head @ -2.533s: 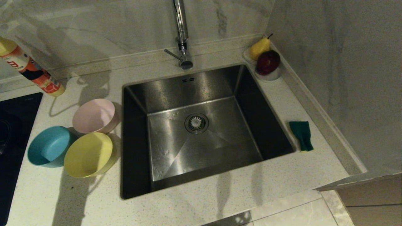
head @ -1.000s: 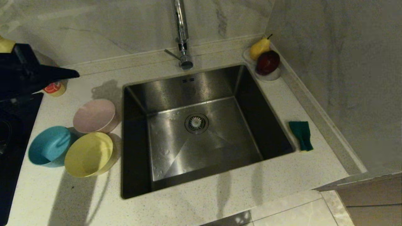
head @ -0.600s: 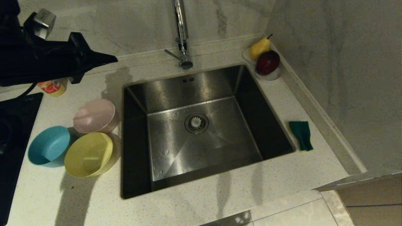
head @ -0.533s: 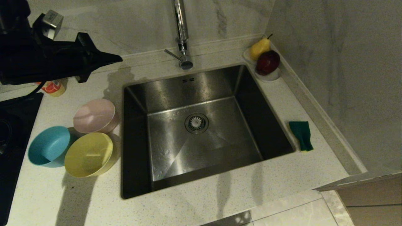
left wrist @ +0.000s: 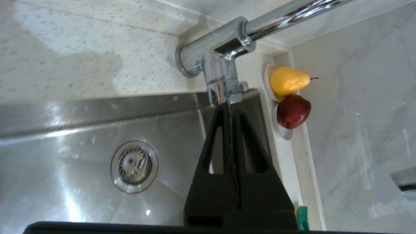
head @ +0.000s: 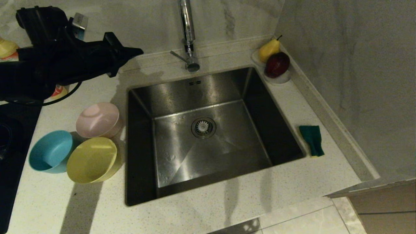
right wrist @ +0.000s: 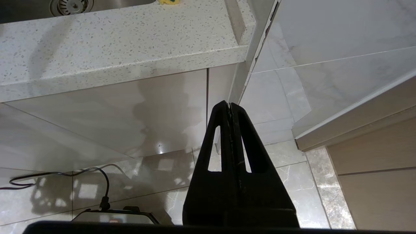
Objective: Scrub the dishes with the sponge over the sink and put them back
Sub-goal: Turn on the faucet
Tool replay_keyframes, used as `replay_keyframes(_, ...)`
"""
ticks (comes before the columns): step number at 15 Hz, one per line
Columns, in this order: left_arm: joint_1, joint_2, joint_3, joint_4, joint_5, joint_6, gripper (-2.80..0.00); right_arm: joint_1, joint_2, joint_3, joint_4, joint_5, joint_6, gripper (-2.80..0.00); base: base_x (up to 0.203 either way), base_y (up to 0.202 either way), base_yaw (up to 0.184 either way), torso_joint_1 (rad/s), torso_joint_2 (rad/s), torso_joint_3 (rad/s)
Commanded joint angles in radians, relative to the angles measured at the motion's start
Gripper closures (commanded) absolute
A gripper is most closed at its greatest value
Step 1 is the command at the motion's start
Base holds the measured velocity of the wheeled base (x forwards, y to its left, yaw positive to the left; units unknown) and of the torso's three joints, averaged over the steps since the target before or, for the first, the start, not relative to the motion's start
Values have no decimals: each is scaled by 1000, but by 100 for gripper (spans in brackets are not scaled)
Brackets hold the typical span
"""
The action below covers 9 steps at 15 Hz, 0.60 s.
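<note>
While label unreadable on bottle [head: 58, 92] | left gripper [head: 138, 51] jaws closed, empty | right gripper [right wrist: 230, 105] same

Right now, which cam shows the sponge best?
Head view. The sponge lies whole on the counter just right of the sink, green face up. The left wrist view catches only a green sliver beside the left gripper; the right wrist view shows just a yellow scrap at the frame edge.

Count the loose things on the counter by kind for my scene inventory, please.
Bowls: 3, pink, blue, yellow
Sponge: 1
Fruit: 2, pear, apple
Fruit dishes: 2
Bottle: 1
Total: 9
</note>
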Motion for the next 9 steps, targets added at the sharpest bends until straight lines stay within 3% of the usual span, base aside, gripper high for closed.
replay_keyframes(1,-13,52,-35,-13,-3,-5,0,0,0,0,0,-1,1,0,0,0,0,0,0,0)
replay_keyframes(9,-72,158,-178,-73,12,4,0,0,0,1,0,1,1,0,0,0,0,0,0,0)
